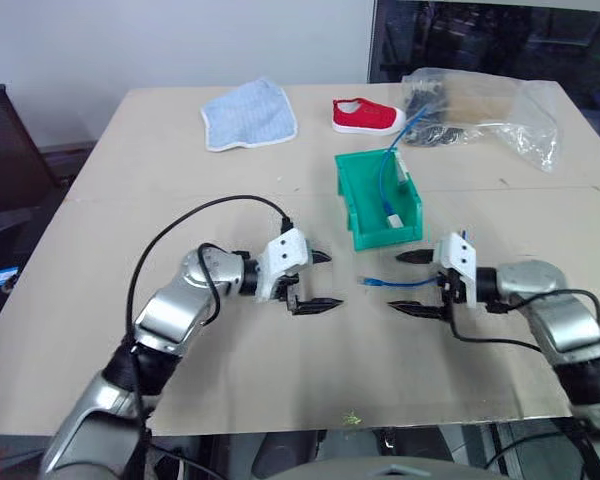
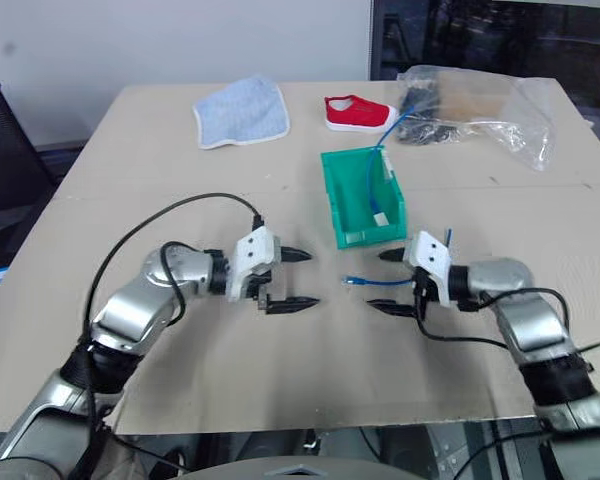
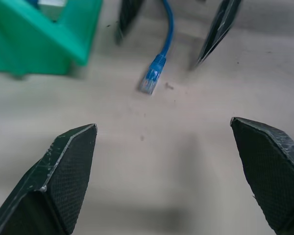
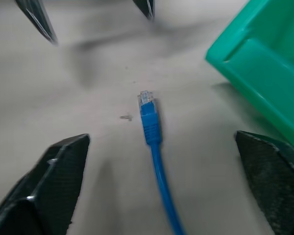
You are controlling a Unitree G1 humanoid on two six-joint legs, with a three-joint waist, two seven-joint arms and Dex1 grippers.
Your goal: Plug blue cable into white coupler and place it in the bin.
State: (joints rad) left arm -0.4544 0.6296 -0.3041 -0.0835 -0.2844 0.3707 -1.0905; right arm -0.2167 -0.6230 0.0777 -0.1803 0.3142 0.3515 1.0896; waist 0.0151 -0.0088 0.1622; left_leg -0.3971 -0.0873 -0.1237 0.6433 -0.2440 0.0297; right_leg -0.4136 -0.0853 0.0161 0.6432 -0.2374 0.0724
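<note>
Left gripper (image 1: 318, 281) hovers wide open and empty over the table (image 1: 100, 300), facing the blue cable (image 1: 395, 283), probably to take its plug end. Behind the cable stands the green bin (image 1: 358, 185), a white coupler (image 1: 393, 218) inside it. Right gripper (image 1: 416, 283) straddles the cable, spread wide, gripping nothing.

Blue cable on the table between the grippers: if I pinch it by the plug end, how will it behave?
The blue cable looks thin and gently curved, so it will probably flop and trail behind. Its plug is small and hard-looking, likely light and apt to twist between the fingertips. It lies loose on the table, so a nudge would probably slide it.
</note>
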